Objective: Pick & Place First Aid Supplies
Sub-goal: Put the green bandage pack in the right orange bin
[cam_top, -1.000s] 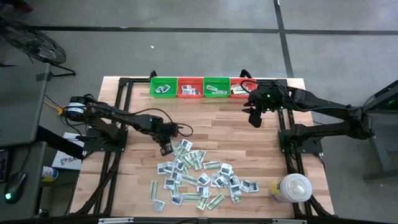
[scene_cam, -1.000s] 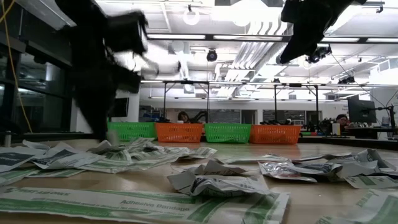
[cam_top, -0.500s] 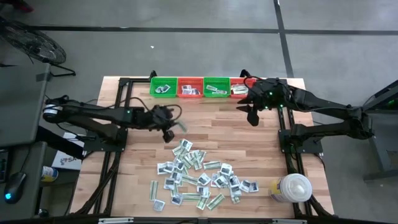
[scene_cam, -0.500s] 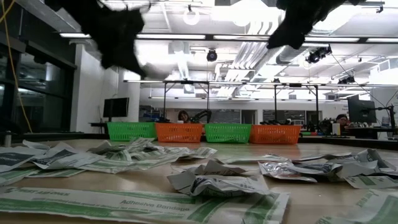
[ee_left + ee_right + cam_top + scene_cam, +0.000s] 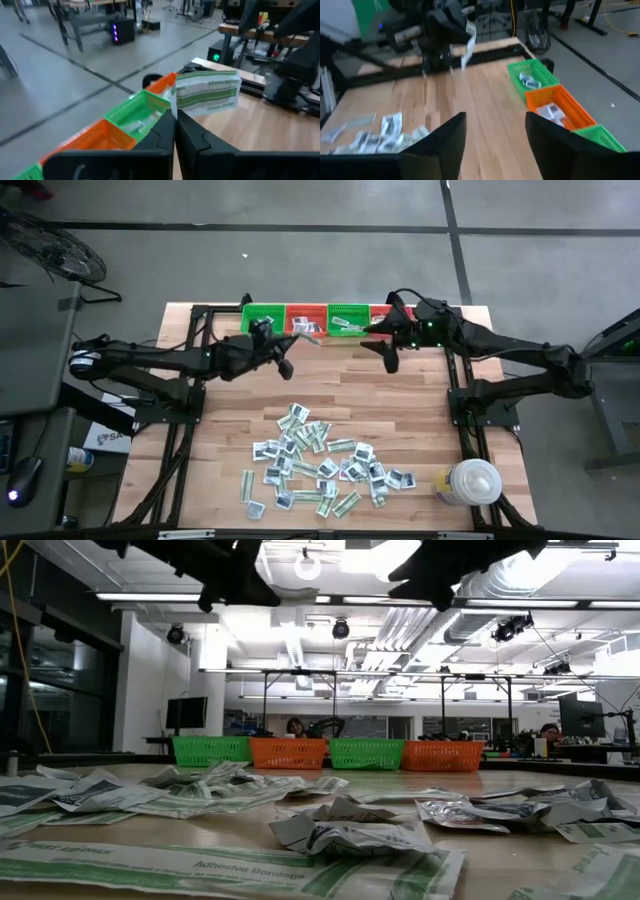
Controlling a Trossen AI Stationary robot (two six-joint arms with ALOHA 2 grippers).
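My left gripper (image 5: 287, 360) is shut on one narrow white packet with pale-green stripes (image 5: 206, 93), raised above the table just in front of the row of baskets (image 5: 306, 320). The right wrist view shows this packet (image 5: 468, 46) hanging in the air. My right gripper (image 5: 495, 145) is open and empty, raised near the far right baskets (image 5: 388, 356). The remaining first aid packets lie in a loose pile (image 5: 320, 465) on the near half of the table, also seen close up in the low view (image 5: 340, 830). My left gripper pinches the striped packet by one short end (image 5: 175, 106) between its two fingertips. The rest of the packet sticks out beyond the fingertips, roughly level. It is lifted clear of the table.
Four small baskets stand in a row along the far edge: green (image 5: 263, 320), red (image 5: 306, 321), green (image 5: 348, 320), red (image 5: 382, 322), each holding some packets. A big white round lidded container (image 5: 470, 481) stands at the near right corner. Bare wood (image 5: 350, 390) lies between pile and baskets.
My left gripper has risen from the far left edge of the pile with the striped packet, lifted it clear, and carried it toward the far edge, up to the baskets. My right gripper has shifted a little toward the table's left along the baskets.
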